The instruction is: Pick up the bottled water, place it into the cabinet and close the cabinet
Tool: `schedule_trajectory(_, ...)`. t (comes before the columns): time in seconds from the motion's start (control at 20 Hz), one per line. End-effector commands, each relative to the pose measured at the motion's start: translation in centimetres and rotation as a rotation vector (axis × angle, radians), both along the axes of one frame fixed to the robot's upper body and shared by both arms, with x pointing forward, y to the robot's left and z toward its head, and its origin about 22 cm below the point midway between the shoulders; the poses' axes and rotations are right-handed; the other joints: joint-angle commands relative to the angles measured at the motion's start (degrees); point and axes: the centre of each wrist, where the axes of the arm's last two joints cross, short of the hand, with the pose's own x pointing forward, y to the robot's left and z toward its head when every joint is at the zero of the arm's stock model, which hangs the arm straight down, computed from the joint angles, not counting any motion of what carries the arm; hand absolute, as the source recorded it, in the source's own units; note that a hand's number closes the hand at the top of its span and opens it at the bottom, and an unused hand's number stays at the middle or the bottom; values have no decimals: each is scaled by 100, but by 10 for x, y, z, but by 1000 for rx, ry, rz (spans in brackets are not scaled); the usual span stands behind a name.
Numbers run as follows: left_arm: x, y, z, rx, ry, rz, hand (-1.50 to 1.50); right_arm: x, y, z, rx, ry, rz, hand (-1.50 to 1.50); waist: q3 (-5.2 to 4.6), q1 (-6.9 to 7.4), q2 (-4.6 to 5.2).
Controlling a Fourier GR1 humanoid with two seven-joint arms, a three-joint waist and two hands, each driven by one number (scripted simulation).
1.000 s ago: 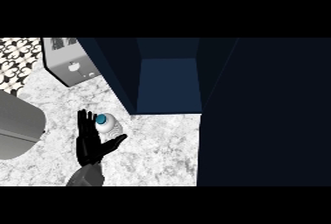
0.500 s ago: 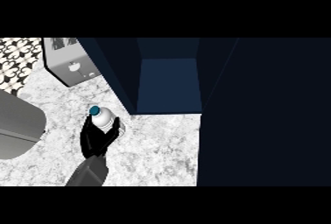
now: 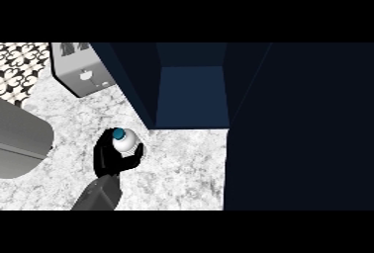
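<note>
**One bottle held at the cabinet's mouth**

One robot hand [image 3: 116,157] of mine shows, and it comes in from the near edge at the left side of the view on a grey forearm [image 3: 99,193]. By its place in the view it is my left one. Its black fingers curl round the bottled water [image 3: 125,142], whose white body and blue cap [image 3: 118,132] point up toward me. The bottle sits in my grip above the speckled white counter [image 3: 182,163], just near and left of the cabinet's open front. The cabinet [image 3: 191,94] stands open, its dark blue inside visible at the far middle, with its dark door [image 3: 300,128] filling the right side. A grey boxy appliance [image 3: 82,74] stands at the far left. A large grey rounded object [image 3: 21,141] lies at the left edge.
</note>
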Motion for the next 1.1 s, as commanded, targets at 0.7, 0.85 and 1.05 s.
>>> schedule_trajectory(0.7,10,-56,88,47,-150,-350,150,12,1,11,33,-75,-11,-150,13,140,-37)
schedule_trajectory(0.85,6,-76,117,44,-183,-366,150,5,10,22,30,-85,-22,-150,10,81,-53)
schedule_trajectory(1.05,-14,-107,147,64,-182,-427,150,14,5,16,32,-83,-4,-150,10,128,-38)
